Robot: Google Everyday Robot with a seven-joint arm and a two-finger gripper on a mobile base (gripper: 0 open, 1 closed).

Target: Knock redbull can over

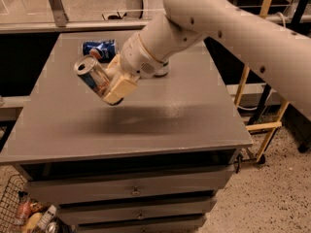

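On my gray table, a blue can lies sideways at the back; a second can hides behind my arm. My gripper grips the tilted redbull can over the left side.

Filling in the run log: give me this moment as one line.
gripper: over table left-centre, shut on redbull can | redbull can: tilted, not lying down | Pepsi can: on its side behind

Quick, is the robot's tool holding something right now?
Tool: closed on the redbull can, which is tilted over the left side of the table.
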